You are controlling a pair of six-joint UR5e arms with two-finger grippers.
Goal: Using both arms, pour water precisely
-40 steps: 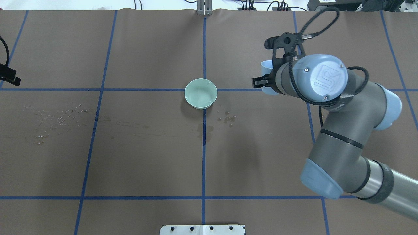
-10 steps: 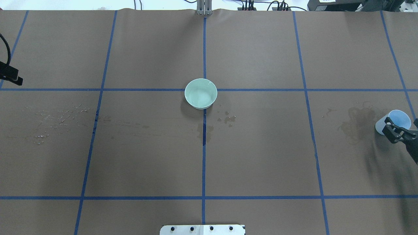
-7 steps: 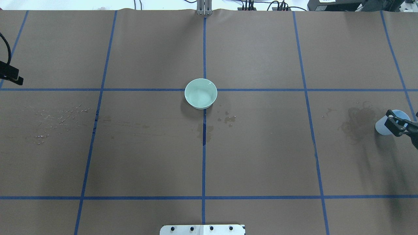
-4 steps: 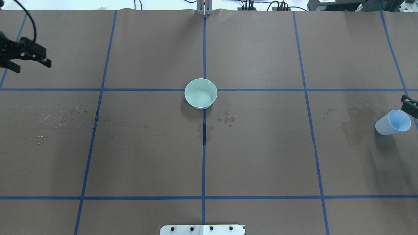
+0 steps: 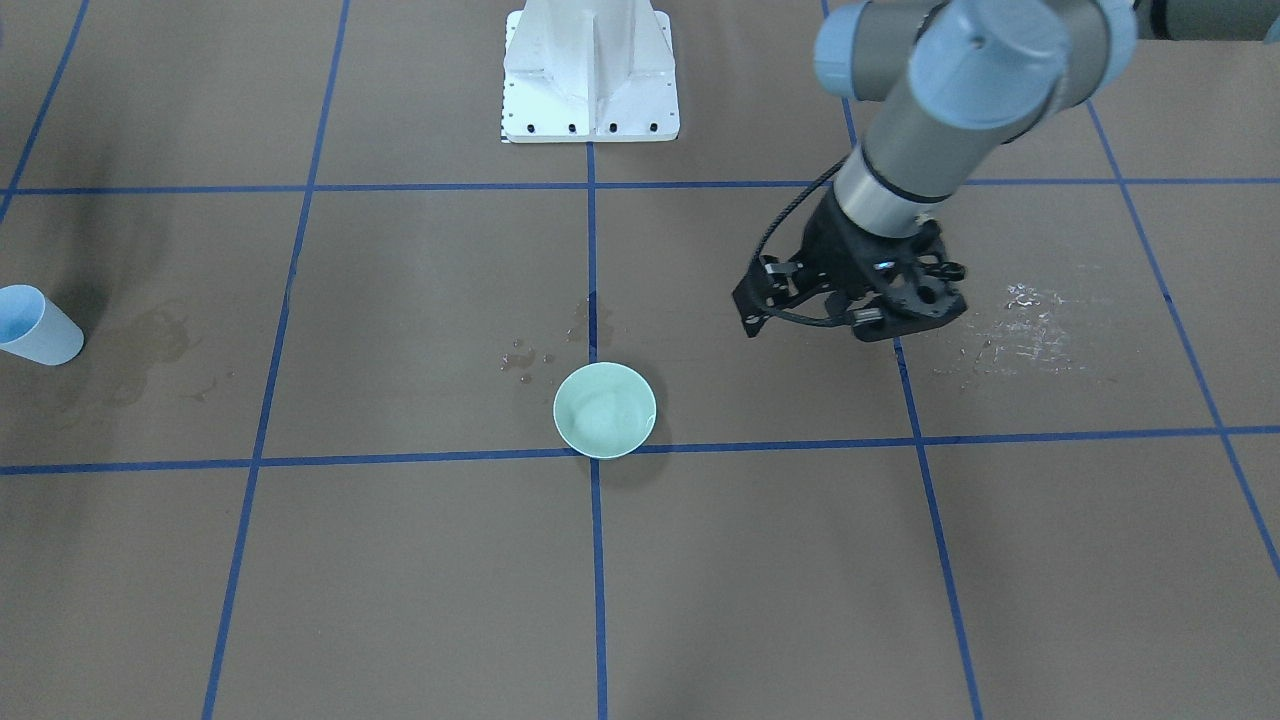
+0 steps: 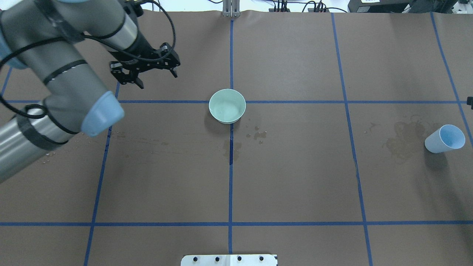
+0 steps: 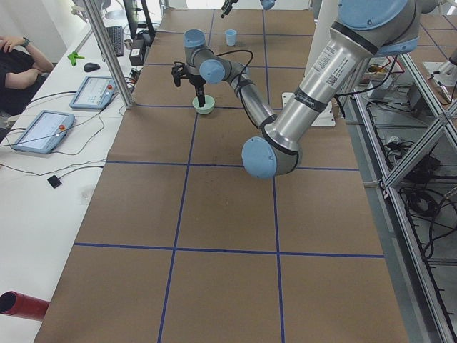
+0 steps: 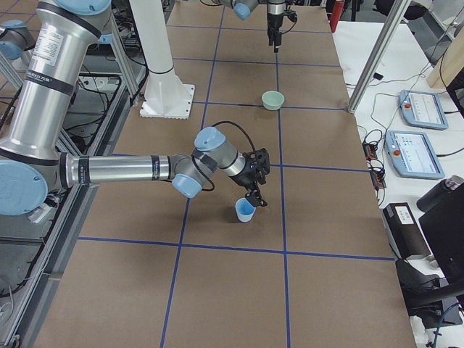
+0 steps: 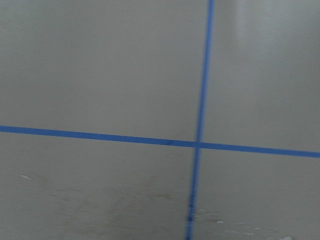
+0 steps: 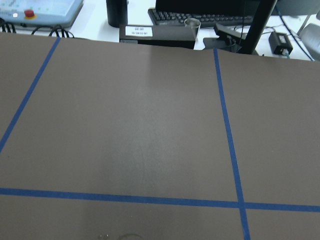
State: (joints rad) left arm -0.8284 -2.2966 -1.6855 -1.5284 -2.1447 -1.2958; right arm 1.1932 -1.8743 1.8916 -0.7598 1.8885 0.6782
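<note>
A pale green bowl [image 6: 227, 106] stands at the table's middle, also in the front view [image 5: 604, 410]; the water in it shows only as a faint sheen. A light blue cup [image 6: 443, 138] stands free near the right edge, also in the front view [image 5: 35, 325] and the right view [image 8: 245, 211]. My left gripper [image 6: 147, 75] hangs open and empty above the table, left of and beyond the bowl, also in the front view [image 5: 800, 315]. My right gripper [image 8: 254, 185] hovers just beside the cup, apart from it; it is open.
Spilled drops [image 6: 258, 135] lie right of the bowl. A wet stain [image 6: 402, 140] darkens the paper beside the cup. More droplets [image 5: 1020, 320] lie under my left arm. The white pedestal [image 5: 590, 70] stands at the robot's edge. Blue tape lines grid the brown cover.
My right gripper carried the cup from near the bowl to the right edge, set it down, let go and drew back. My left arm swung in from the left edge toward the bowl.
</note>
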